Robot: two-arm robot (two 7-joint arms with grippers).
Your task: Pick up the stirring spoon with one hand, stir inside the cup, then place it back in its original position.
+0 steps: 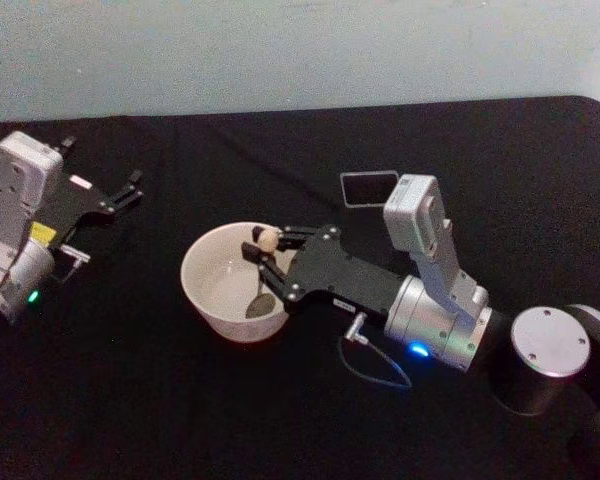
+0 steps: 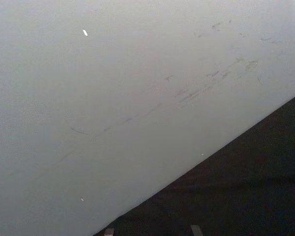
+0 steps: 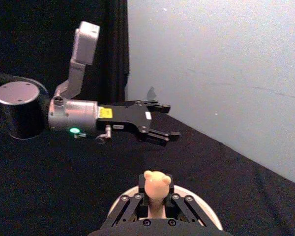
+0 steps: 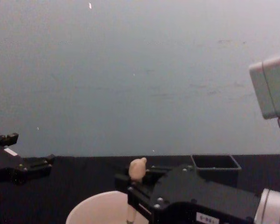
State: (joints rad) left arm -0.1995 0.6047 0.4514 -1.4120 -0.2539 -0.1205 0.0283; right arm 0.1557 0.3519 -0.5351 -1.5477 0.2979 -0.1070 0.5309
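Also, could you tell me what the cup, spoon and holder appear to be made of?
The cup: likely glazed ceramic, pale, smooth. The spoon: shiny metal bowl, matte beige handle, maybe wood or plastic. The holder: dark, matte, probably plastic.

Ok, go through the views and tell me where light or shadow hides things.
Head view: the black right gripper and left gripper merge into the dark table; the pale cup and spoon knob stand out. Chest view: wall evenly lit, no glare. Right wrist view: knob bright, table dark. Left wrist view: flat-lit wall, table near black.
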